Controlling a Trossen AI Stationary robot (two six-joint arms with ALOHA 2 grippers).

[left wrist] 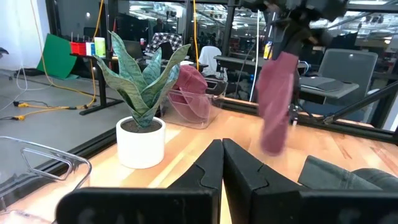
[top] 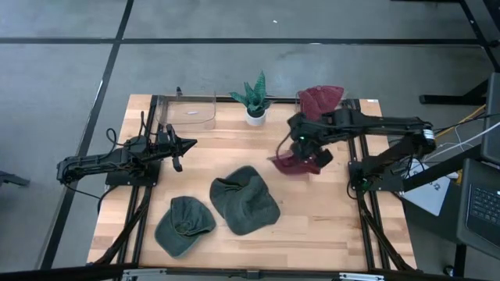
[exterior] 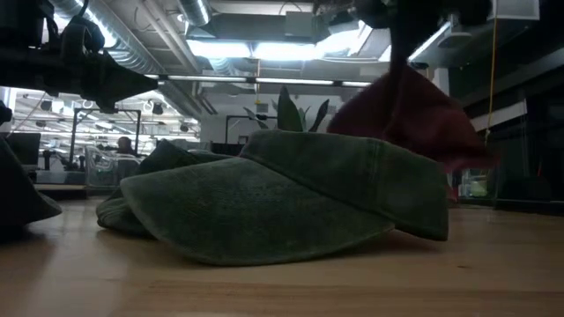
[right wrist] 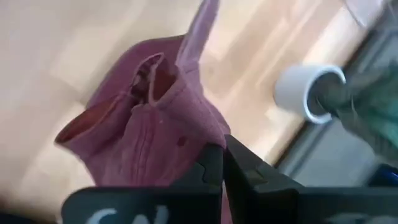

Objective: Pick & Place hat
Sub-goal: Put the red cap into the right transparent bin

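Maroon hat (top: 295, 164) hangs right of centre in the high view, pinched by the right gripper (top: 306, 150), whose fingers are closed on a fold of its cloth; in the right wrist view you see the cap (right wrist: 146, 134) drooping below the fingertips, clear of the desk (top: 344, 226). Your hold appears to be on a thin bunch of fabric only, so a quick swing could, by this judgement, let the cloth slip out. A second maroon hat (top: 320, 99) already lies in the clear bin (top: 353, 105) at the upper right of the high view; a low carry toward it may catch the dangling brim on the bin wall. The potted plant (top: 255, 101) stands just left of that route, at upper centre, and a sweep in its direction could tip it. Two green hats (top: 244, 199) (top: 184, 225) lie at lower centre, well apart from the carried one, so open room exists below and to the right of it. The left gripper (top: 181, 145) waits at centre left, fingers shut on nothing, beside another clear bin (top: 191, 109) at upper left. Desk edges at right lie close to the arm's base.
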